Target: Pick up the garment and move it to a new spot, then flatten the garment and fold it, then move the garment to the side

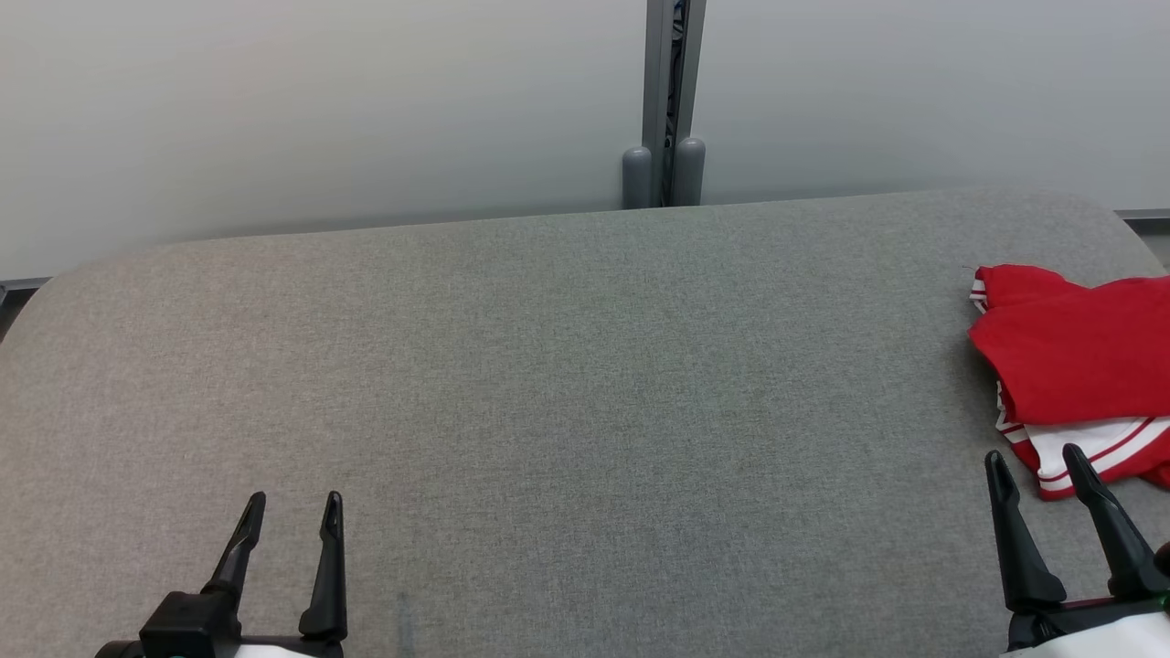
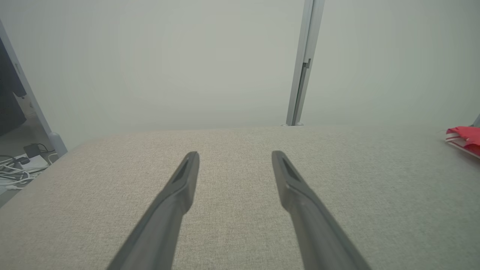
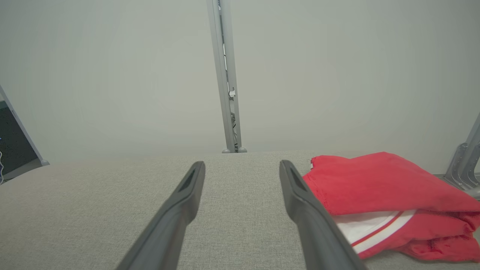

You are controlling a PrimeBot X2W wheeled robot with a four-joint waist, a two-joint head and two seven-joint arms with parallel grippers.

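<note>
A red garment (image 1: 1074, 361) with white and red striped trim lies folded in a bundle at the right edge of the grey fabric table (image 1: 567, 393). The right wrist view has the garment (image 3: 378, 191) just right of my fingers, and it peeks in at the far right of the left wrist view (image 2: 465, 138). My right gripper (image 1: 1037, 464) stands open near the table's front right, its fingertips just short of the garment's near edge and holding nothing. My left gripper (image 1: 292, 507) is open over bare table at the front left, far from the garment.
A pale wall with a grey vertical post (image 1: 672, 100) runs behind the table. Cables (image 2: 17, 167) lie on the floor beyond the table's left corner. A grey metal bracket (image 3: 465, 165) stands past the garment on the right.
</note>
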